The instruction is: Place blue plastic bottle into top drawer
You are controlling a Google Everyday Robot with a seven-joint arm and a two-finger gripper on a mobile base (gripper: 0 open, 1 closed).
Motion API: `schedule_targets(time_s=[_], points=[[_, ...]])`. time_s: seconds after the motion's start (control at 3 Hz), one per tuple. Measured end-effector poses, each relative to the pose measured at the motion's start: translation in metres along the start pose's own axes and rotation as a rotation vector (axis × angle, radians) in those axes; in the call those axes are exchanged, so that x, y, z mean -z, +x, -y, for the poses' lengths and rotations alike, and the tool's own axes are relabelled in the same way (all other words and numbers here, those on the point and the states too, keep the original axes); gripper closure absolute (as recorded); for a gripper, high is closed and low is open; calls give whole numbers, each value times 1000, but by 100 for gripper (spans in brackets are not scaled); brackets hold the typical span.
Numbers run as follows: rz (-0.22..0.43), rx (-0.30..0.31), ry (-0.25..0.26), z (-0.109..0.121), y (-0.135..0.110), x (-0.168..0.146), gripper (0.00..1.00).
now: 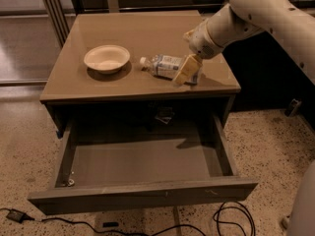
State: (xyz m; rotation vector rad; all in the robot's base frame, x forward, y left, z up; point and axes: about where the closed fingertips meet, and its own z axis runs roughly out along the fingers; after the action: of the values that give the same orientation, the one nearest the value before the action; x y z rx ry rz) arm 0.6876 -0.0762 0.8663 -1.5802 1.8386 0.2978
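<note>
A: Which step is in hand?

B: The grasp, I'd say. The blue plastic bottle (164, 65) lies on its side on the cabinet (147, 31) top, cap twd the cream bowl (107, 58). The gripper (185, 74) is down at the bottle's base end, right on it. It's spread, not clamped.

A: And the top drawer (147, 196)?

B: Pulled out wide, directly below the front edge, inside mostly bare. Small bit in its front-left corner, can't make out what.

A: Next move calls for?

B: Prob. a firm hold, lift off the top, carry fwd past the edge, then lower in.

A: Anything in the way?

B: Bowl sits apart on the left, no issue. Cables (231, 215) on the floor only. Main risk imo: the round bottle rolling or slipping.
</note>
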Motion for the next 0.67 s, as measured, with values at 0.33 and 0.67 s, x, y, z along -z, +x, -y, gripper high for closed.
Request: schedule_targets(time_s=[0.33,0.67], points=[[-66,-8,-61,-13,1,-21,0],[-97,-19,-87,-17,5,-31,0]])
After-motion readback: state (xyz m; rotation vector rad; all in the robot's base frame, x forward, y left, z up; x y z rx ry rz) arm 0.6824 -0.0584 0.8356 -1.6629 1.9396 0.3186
